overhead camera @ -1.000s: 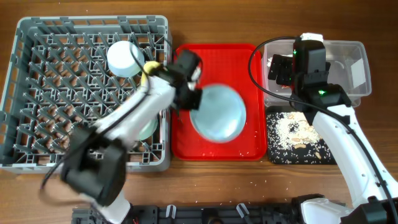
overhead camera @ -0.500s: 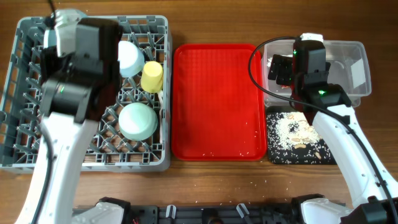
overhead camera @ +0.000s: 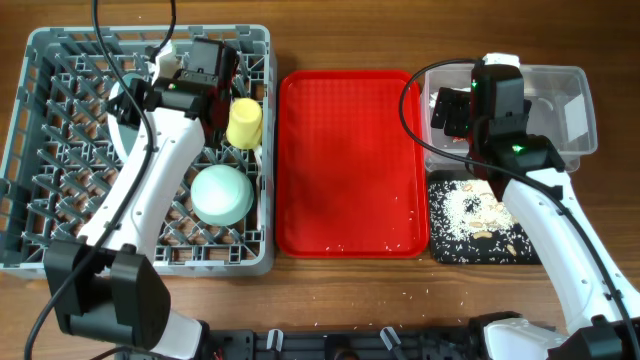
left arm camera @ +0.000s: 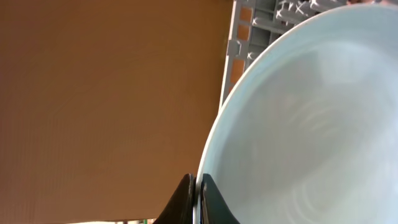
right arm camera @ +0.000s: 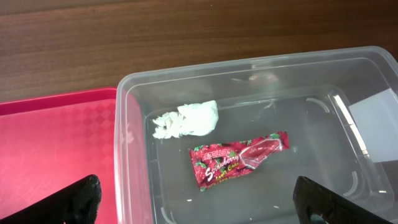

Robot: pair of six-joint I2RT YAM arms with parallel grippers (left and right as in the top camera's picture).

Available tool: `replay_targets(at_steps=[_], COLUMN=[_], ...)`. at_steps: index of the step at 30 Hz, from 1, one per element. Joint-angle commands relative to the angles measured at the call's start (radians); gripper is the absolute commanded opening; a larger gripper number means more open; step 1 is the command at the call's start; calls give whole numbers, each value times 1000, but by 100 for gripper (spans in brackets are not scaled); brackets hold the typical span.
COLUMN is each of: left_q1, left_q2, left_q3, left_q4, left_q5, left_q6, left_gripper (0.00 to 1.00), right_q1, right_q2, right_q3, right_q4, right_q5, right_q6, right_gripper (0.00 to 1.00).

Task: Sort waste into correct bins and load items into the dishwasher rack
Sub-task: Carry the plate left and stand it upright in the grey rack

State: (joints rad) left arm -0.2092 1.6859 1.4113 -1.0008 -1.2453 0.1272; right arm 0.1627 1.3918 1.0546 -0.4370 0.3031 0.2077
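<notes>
**item:** pale blue plate [left arm camera: 298, 124]
**loc:** over dishwasher rack [overhead camera: 30, 60], toward the rack's 12 o'clock edge, held on edge. overhead shows only a thin pale arc of it beside the arm. can't tell if it sits betw pegs yet.
**held by:** left gripper [left arm camera: 196, 186], jaws pressed together on the plate rim, one finger on each face.
**handling (judged):**
- stiff, smooth, prob slippery at the rim
- light-to-moderate wt
- could chip or clatter if dropped on the pegs
- rim pinch is thin purchase, so the plate can swing abt the pinch pt
- best hold: on the rim, as deep as the fingers reach, plate kept vertical and lowered into a peg row before letting go

**also in rack:** yellow cup [overhead camera: 244, 122] at 2 o'clock. bowl [overhead camera: 220, 193], looks inverted, at 4 o'clock.
**right gripper** [right arm camera: 199, 202]**:** jaws spread wide, nothing betw them. hovers over clear tub [right arm camera: 249, 63], which is at 2 o'clock of red tray [overhead camera: 350, 160].
**tub contents:** napkin [right arm camera: 186, 119] and snack wrapper [right arm camera: 239, 158], near each other, not touching.
**black tray** [overhead camera: 445, 250]**:** at 4 o'clock of red tray, holds rice scraps [overhead camera: 470, 205].
</notes>
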Motion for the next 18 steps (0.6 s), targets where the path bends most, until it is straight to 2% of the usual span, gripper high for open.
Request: replay_targets(at_steps=[1, 6, 8, 10, 14, 15, 16, 17, 18], left_q1=[-25, -66, -63, -63, -74, -79, -82, -83, -82], left_q2=[5, 5, 5, 5, 4, 3, 0, -12, -34], left_q3=[-8, -8, -8, -8, -8, -8, -8, -2, 16], left_q4=[22, 10, -34, -81, -132, -138, -141, -140, -129], left_q5=[-30, 111, 199, 267, 307, 308, 316, 365, 470], left_q6=[30, 21, -29, -96, -237, -293, -332, -377, -379], left_gripper=[4, 7, 13, 24, 43, 56, 81, 98, 99], right_q1=[-2, -2, -2, -2, -2, -2, -2, -2, -2], right_q2=[-5, -5, -5, -5, -5, -5, -5, -5, -5], right_q3=[0, 0, 0, 0, 0, 0, 0, 0, 0], right_q4=[3, 3, 3, 3, 3, 3, 3, 3, 3], right_q5=[-9, -9, -9, -9, -9, -9, -9, -9, -9], right_q6=[2, 2, 2, 2, 2, 2, 2, 2, 2], right_gripper=[100, 100, 100, 100, 100, 100, 100, 100, 100])
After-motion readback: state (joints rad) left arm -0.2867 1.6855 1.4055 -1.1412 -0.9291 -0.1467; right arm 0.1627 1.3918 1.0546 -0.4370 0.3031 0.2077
